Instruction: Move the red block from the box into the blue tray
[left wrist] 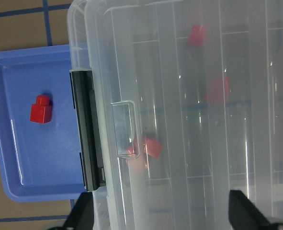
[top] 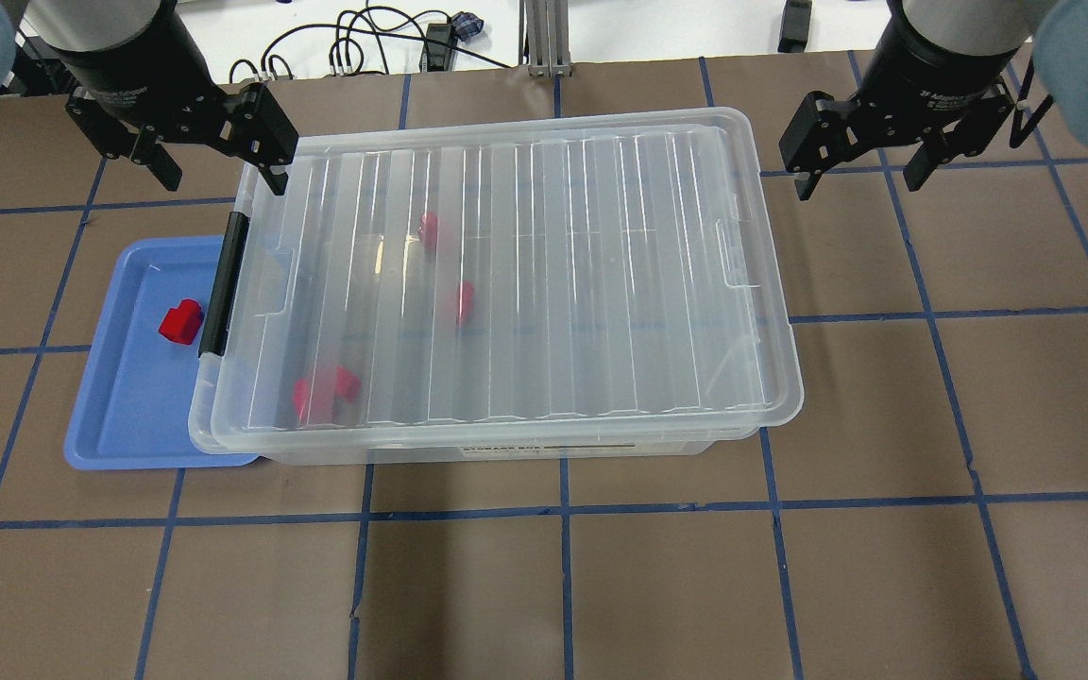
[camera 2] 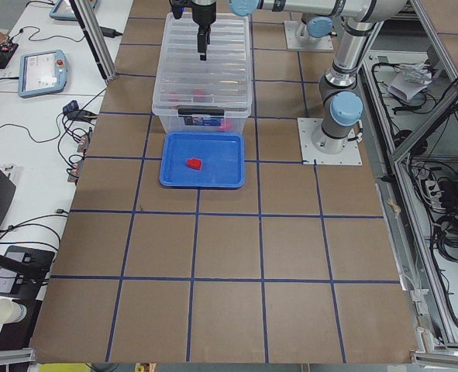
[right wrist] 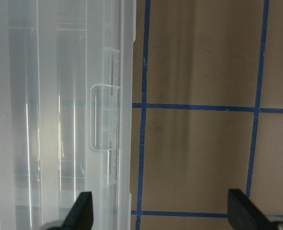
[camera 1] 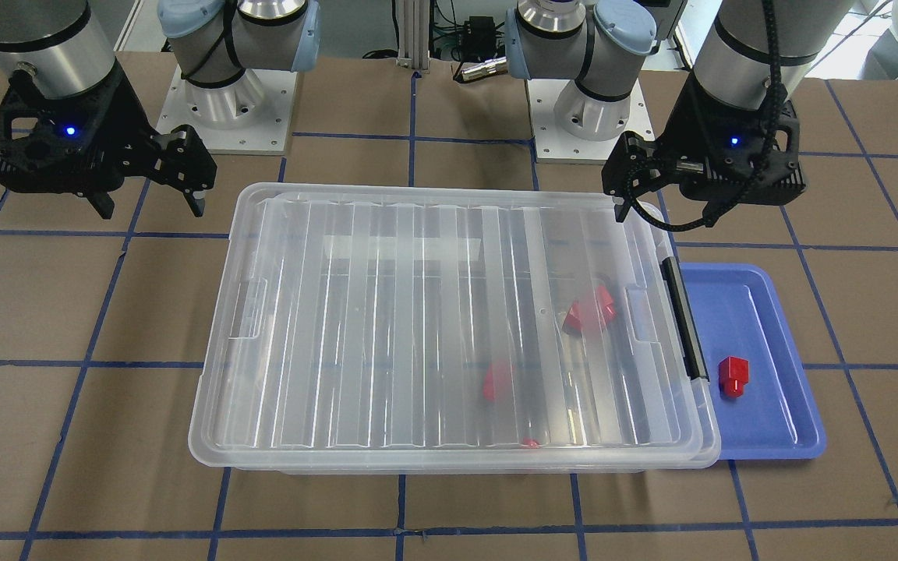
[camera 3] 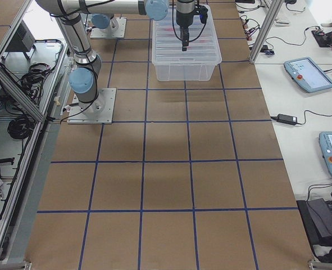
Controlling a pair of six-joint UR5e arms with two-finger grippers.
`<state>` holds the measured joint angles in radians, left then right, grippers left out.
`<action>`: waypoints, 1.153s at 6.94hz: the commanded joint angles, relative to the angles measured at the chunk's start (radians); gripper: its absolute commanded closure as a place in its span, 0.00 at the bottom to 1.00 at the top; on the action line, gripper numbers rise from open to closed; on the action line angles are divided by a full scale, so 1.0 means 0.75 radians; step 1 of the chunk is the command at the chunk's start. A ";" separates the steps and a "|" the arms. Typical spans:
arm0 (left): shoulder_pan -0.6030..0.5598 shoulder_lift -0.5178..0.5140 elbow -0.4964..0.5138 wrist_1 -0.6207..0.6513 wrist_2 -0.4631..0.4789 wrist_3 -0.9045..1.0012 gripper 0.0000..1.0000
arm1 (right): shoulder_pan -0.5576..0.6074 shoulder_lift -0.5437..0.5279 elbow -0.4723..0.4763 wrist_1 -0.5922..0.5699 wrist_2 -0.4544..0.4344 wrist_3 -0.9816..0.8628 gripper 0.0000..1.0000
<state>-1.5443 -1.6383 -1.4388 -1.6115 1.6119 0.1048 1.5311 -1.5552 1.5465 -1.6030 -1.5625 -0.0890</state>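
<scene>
The red block [top: 181,322] lies in the blue tray [top: 119,434], clear of both grippers; it also shows in the left wrist view [left wrist: 40,109] and the front view [camera 1: 733,376]. The box [top: 553,283] is a clear bin with its ribbed lid on and a black latch handle [top: 223,283] at the tray end. My left gripper [top: 218,175] is open and empty, hovering above the box's tray end. My right gripper [top: 856,179] is open and empty, above the table beyond the box's other end.
Inside the closed box lie a red two-lobed clump [top: 322,392] and two lone red pieces [top: 465,300] [top: 428,229]. The tray's inner edge is tucked under the box lid's overhang. Brown table with blue tape lines [top: 563,510] surrounds them.
</scene>
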 commanded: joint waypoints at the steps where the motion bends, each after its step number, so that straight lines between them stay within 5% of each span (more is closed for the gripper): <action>1: -0.001 0.004 -0.002 -0.001 0.000 -0.001 0.00 | -0.004 0.002 0.004 0.004 -0.001 0.000 0.00; 8: -0.001 -0.002 0.000 0.001 -0.006 -0.001 0.00 | -0.006 -0.002 0.000 0.006 -0.001 0.000 0.00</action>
<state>-1.5447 -1.6411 -1.4389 -1.6098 1.6081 0.1043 1.5261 -1.5562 1.5469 -1.5981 -1.5631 -0.0902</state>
